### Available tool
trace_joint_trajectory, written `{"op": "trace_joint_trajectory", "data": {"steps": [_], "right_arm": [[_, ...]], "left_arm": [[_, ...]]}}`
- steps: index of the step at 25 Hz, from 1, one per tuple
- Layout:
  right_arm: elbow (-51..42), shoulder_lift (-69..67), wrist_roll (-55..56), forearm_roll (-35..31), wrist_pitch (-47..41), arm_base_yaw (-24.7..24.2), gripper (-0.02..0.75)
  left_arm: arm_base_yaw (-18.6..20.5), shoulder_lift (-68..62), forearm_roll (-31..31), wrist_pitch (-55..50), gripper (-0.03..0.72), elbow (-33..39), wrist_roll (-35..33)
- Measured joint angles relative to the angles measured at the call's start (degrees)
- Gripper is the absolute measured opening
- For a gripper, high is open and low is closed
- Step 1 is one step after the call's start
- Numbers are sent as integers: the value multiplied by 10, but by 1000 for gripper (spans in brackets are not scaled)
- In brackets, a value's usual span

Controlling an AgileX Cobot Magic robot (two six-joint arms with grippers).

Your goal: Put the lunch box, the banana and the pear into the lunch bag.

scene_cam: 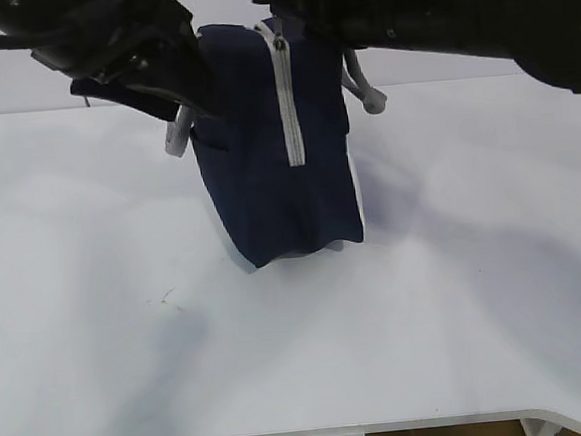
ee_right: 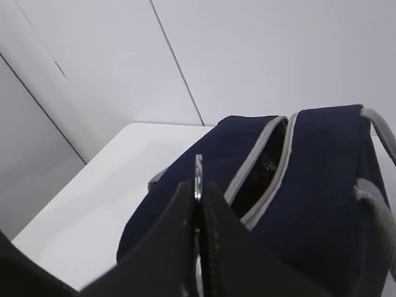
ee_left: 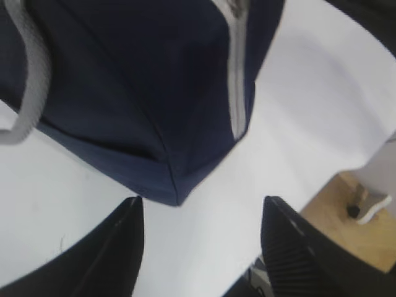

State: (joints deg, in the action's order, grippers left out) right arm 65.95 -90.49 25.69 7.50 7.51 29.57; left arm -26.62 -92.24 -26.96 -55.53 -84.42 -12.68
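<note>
The navy lunch bag (scene_cam: pixel 267 170) stands on end on the white table (scene_cam: pixel 427 318), its grey zipper (scene_cam: pixel 287 98) facing me. In the right wrist view the bag (ee_right: pixel 322 185) shows its zipper partly open, with a dark gap (ee_right: pixel 266 164). My right gripper (ee_right: pixel 199 185) is shut on the metal ring pull (ee_right: pixel 198 168); in the exterior view it (scene_cam: pixel 292 26) is at the bag's top. My left gripper (ee_left: pixel 201 207) is open and empty beside the bag's corner (ee_left: pixel 176 192); in the exterior view it (scene_cam: pixel 187 95) is at the bag's upper left. The lunch box, banana and pear are out of view.
Grey webbing handles hang at the bag's left (scene_cam: pixel 177 136) and right (scene_cam: pixel 367 93). The table's front edge (scene_cam: pixel 385 429) runs along the bottom. A wall stands behind the table. A wooden floor (ee_left: pixel 334 216) shows past the table edge.
</note>
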Motion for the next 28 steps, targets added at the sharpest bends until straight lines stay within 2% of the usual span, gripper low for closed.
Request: {"op": "trace_joint_trajectory", "data": {"steps": [16,17,19,22,24,26,28], "right_arm": [[1,-4,3,-56,-2,0,1],[1,-4,3,-56,-2,0,1],[1,-4,3,-56,-2,0,1],[1,-4,3,-57,-2,0,1],[1,-4,3,-58,-2,1,1],[1,-4,3,-58,-2,1,1],[1,-4,3,-58,-5,2,1]], "left_arm": [[-10,-70,-27,100,451,0,1],[-11,-73,-27,105,431,0,1],[-11,-74,-23,111,335,0,2],[-11,-74,-5,116,141,0,2],[-11,-74,9,116,49,0,2],[-11,-74,21,116,7,0,-9],[-11,-74,32,113,0,0,-37]]}}
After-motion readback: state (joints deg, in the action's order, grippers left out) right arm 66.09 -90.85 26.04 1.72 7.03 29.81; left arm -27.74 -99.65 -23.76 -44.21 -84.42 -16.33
